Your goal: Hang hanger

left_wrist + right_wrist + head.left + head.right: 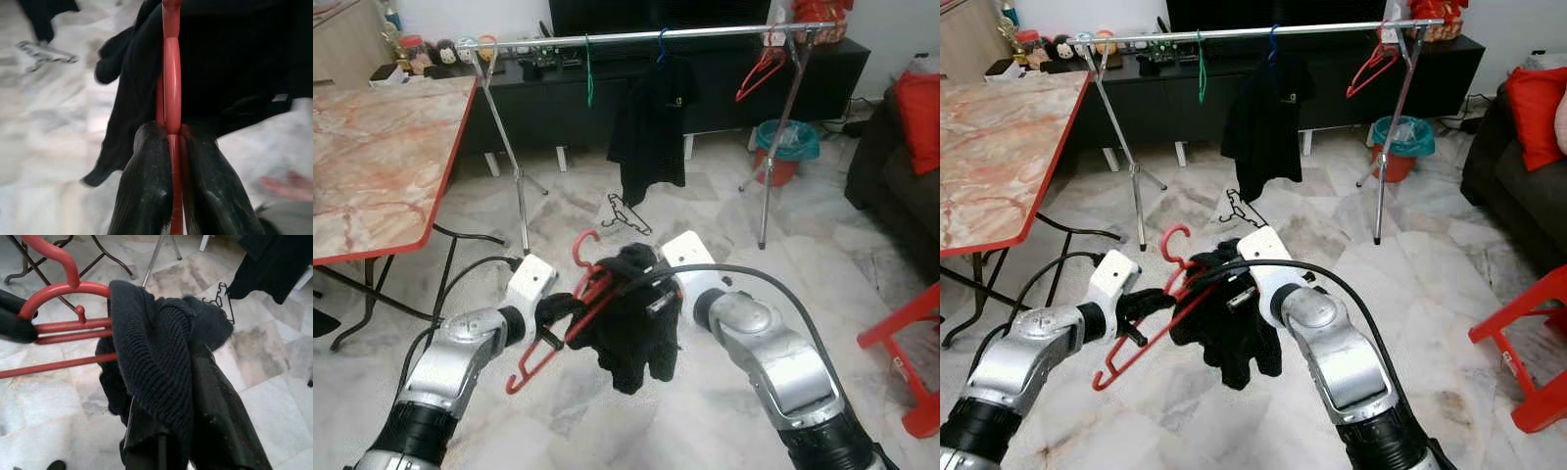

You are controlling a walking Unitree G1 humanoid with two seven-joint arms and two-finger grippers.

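**Red hanger and knit garment held between both arms**

The left gripper (pixel 172 142) clamps the slim red plastic hanger (pixel 570 318). The right gripper (pixel 168 431) pinches the black ribbed-knit garment (pixel 631 318) draped at its 3 o'clock end, below the chrome rail (pixel 636 37) at 12 o'clock.

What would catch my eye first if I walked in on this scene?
Right in front, the two silver arms hold up a red hanger with a dark knitted garment bunched on it: the left gripper pinches the hanger's bar, and the right gripper is wrapped in the cloth. Beyond them a metal clothes rail spans the room, with a black shirt hanging on it and a black hanger lying on the marble floor beneath.
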